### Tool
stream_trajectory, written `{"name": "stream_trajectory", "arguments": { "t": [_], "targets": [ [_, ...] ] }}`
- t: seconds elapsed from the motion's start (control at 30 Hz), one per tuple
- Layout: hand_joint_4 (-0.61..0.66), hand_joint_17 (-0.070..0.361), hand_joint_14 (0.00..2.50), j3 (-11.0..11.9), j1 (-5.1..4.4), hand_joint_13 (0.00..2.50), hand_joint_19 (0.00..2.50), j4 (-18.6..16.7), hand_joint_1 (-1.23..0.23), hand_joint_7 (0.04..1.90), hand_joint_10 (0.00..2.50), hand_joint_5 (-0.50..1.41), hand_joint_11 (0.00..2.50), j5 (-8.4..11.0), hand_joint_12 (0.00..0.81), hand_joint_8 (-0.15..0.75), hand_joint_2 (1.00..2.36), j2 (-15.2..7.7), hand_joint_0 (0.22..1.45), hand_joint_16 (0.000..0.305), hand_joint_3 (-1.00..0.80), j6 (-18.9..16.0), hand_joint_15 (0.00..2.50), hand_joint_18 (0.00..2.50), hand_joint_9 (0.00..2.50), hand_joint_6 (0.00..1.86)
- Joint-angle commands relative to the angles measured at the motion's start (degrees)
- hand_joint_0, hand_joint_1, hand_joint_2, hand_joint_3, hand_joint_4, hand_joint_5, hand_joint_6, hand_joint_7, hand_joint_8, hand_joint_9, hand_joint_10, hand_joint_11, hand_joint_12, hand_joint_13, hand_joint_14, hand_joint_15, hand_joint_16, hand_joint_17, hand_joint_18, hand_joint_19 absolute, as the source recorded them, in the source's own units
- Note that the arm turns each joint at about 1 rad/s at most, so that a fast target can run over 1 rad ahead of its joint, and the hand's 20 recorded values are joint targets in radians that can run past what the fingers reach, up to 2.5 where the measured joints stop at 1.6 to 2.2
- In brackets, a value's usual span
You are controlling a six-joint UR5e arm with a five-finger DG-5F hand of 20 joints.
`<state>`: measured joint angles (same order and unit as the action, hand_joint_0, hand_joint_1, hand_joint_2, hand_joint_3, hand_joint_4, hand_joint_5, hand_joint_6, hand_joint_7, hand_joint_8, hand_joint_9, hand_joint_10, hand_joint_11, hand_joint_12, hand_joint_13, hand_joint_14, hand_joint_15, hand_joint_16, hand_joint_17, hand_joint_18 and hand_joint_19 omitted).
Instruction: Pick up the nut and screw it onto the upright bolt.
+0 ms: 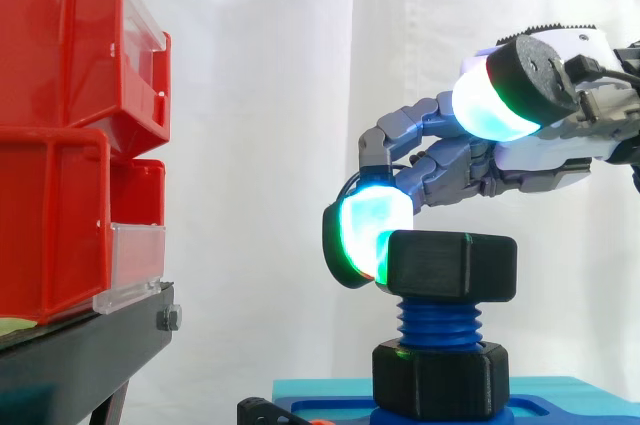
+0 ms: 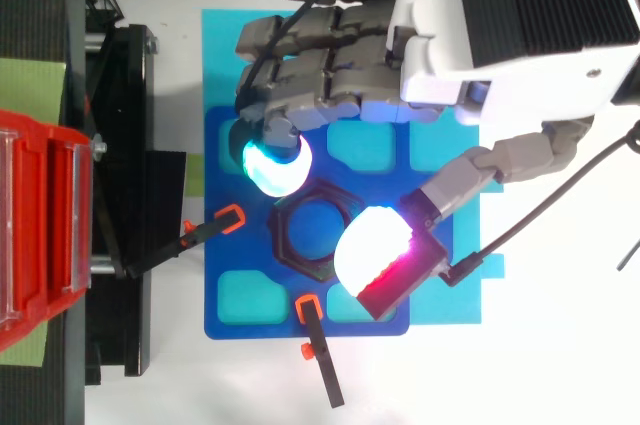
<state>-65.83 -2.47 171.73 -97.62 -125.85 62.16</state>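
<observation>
The nut [image 1: 452,265] sits at the top of the upright bolt [image 1: 440,323], level, with bare thread below it down to a black collar [image 1: 440,380]. We judge it rigid, light and smooth-faced, likely to slip under a single pad, so opposite flats are where to take hold. The hand [image 2: 330,65] curls its fingers down. One glowing fingertip [image 1: 372,230] rests against the flat at 11 o'clock, and the thumb [image 2: 378,257] hangs above the rim at 4 o'clock, so there is no pinch. The blue base plate [image 2: 240,310] lies beneath, with red bins [image 1: 60,145] at 9 o'clock.
</observation>
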Motion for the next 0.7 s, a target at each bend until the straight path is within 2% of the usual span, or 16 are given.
{"name": "stream_trajectory", "arguments": {
  "t": [0.0, 0.07, 0.17, 0.4, 0.57, 0.6, 0.63, 0.67],
  "targets": [
    [0.3, 0.029, 0.0, 0.0, 0.71, 0.41, 0.0, 0.1, -0.3, 1.09, 0.0, -0.07, 0.0, -0.55, 0.177, 0.25, 1.0, 0.1, 0.51, 0.013, -0.5, 0.3, 0.0, 0.07, 0.65, 0.5],
    [0.27, 0.023, 0.0, 0.0, 0.89, 0.47, 0.0, 0.4, -0.3, 1.22, 0.0, -0.05, 0.0, -0.82, 0.172, 0.258, 1.0, 0.0, 0.52, 0.01, -0.5, 0.5, 0.0, 0.12, 0.75, 0.5],
    [0.24, 0.021, 0.0, 0.0, 1.15, 0.51, 0.0, 0.9, -0.3, 1.28, 0.0, -0.04, 0.0, -1.08, 0.168, 0.26, 1.0, 0.2, 0.52, 0.009, -0.5, 0.6, 0.0, 0.15, 0.8, 0.5],
    [0.24, 0.019, 0.0, 0.8, 1.33, 0.53, 0.0, 1.1, -0.3, 1.3, 0.0, -0.04, 0.0, -1.17, 0.166, 0.263, 1.0, 0.3, 0.52, 0.008, -0.5, 0.6, 0.0, 0.18, 0.82, 0.5],
    [0.24, 0.023, 0.0, 2.6, 1.33, 0.52, 0.0, 1.5, -0.27, 1.12, 0.0, -0.08, 0.0, -1.17, 0.174, 0.258, 1.0, 0.3, 0.51, 0.01, -0.5, 0.6, 0.0, 0.16, 0.8, 0.5],
    [0.24, 0.026, 0.0, 3.1, 1.24, 0.48, 0.0, 1.9, -0.26, 0.93, 0.0, -0.12, 0.0, -1.26, 0.188, 0.24, 1.0, 0.4, 0.5, 0.012, -0.5, 0.6, 0.0, 0.13, 0.73, 0.5],
    [0.21, 0.03, 0.0, 3.3, 1.15, 0.46, 0.0, 1.9, -0.26, 0.81, 0.0, -0.14, 0.0, -1.26, 0.191, 0.231, 1.0, 0.3, 0.5, 0.013, -0.5, 0.6, 0.0, 0.11, 0.68, 0.5],
    [0.19, 0.032, 0.0, 4.1, 0.89, 0.45, 0.0, 2.0, -0.26, 0.78, 0.0, -0.15, 0.0, -1.26, 0.195, 0.225, 1.0, 0.3, 0.49, 0.014, -0.5, 0.6, 0.0, 0.1, 0.67, 0.5]
  ]
}}
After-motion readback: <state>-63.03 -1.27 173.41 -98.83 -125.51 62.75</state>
